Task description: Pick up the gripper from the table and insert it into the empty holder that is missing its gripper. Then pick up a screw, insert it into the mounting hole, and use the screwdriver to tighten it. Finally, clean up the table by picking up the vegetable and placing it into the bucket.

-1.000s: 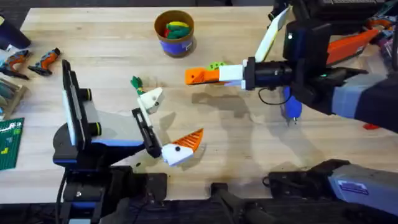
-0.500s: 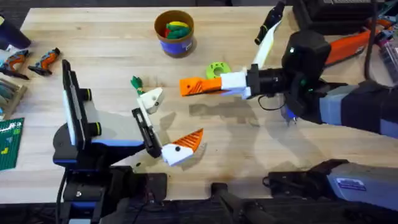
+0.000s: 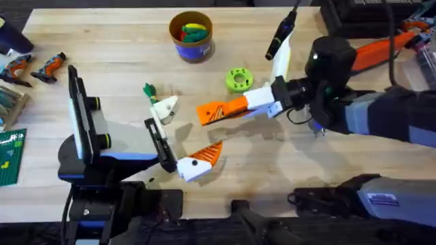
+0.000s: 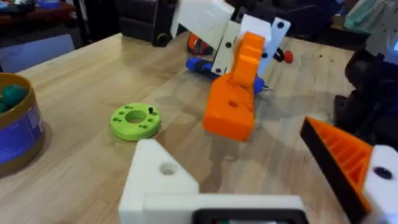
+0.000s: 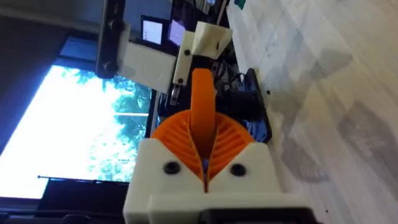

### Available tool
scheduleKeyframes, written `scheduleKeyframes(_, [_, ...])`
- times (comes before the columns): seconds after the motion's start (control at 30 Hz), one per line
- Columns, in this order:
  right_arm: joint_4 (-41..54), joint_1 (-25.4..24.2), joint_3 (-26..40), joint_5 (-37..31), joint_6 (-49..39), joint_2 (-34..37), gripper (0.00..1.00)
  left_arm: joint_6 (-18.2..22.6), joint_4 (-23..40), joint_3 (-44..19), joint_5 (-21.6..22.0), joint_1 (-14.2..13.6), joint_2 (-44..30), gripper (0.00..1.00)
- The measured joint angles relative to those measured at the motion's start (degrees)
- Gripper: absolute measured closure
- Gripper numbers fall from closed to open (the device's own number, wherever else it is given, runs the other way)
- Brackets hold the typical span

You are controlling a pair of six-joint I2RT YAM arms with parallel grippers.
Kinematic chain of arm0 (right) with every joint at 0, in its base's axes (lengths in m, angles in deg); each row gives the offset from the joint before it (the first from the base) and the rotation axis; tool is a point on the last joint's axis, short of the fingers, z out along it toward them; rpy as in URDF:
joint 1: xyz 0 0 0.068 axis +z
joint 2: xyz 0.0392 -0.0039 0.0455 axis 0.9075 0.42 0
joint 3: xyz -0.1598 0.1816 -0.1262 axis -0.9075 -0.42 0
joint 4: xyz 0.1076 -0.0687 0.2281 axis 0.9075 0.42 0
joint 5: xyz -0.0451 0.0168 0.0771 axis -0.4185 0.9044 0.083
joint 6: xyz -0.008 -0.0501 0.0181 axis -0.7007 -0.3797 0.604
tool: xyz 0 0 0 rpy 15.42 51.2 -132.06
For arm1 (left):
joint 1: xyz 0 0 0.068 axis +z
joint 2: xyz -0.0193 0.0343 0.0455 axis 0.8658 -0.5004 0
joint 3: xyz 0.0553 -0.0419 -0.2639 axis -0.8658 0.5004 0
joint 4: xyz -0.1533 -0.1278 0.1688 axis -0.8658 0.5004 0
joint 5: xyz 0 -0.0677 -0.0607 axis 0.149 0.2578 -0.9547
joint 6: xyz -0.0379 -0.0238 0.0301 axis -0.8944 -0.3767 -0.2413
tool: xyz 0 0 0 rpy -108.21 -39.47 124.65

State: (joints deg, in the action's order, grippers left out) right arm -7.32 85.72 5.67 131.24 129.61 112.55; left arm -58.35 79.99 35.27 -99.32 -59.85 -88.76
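Observation:
My right gripper (image 3: 251,103) is shut on the gripper (image 3: 219,111), an orange wedge held out leftward above the table's middle; in the right wrist view its ribbed pads (image 5: 231,142) clamp the wedge (image 5: 202,106). My left gripper (image 3: 182,133) stands open. Its far finger is the holder (image 3: 165,107), a bare white mount (image 4: 158,180), and its near finger carries an orange tip (image 3: 208,155). The wedge (image 4: 233,102) hangs a short way off the holder. The green vegetable (image 3: 148,90) lies just behind the holder. The bucket (image 3: 191,35) stands at the back. The blue screwdriver (image 3: 317,121) lies partly under my right arm.
A lime-green disc (image 3: 238,79) with a small screw on it (image 4: 135,120) sits behind the wedge. Toy foods fill the bucket. Hand tools (image 3: 34,68) and a green box (image 3: 10,156) line the left edge. An orange tool (image 3: 381,47) lies at the back right.
My right arm has carried the orange wedge left and nearer, toward the left gripper, tilting it downward. The green disc is now uncovered. The left arm has not moved.

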Motion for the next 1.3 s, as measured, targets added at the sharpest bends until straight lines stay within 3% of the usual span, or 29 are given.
scheduleKeyframes(0.37, [-0.23,0.0,3.67,4.03,5.17,2.19,0.986,-0.01,0.0,0.0,0.0,0.0,0.0,0.015])
scheduleKeyframes(0.77, [-12.24,1.95,3.87,7.04,11.92,12.1,0.986,0.0,0.0,0.0,0.0,0.0,0.0,0.015])
scheduleKeyframes(0.87, [-14.62,2.23,6.54,8.57,15.4,15.21,0.986,0.0,0.0,0.0,0.0,0.0,0.0,0.015])
scheduleKeyframes(1.3, [-15.05,4.4,9.25,6.87,18.03,15.99,0.986,0.0,0.0,0.0,0.0,0.0,0.0,0.015])
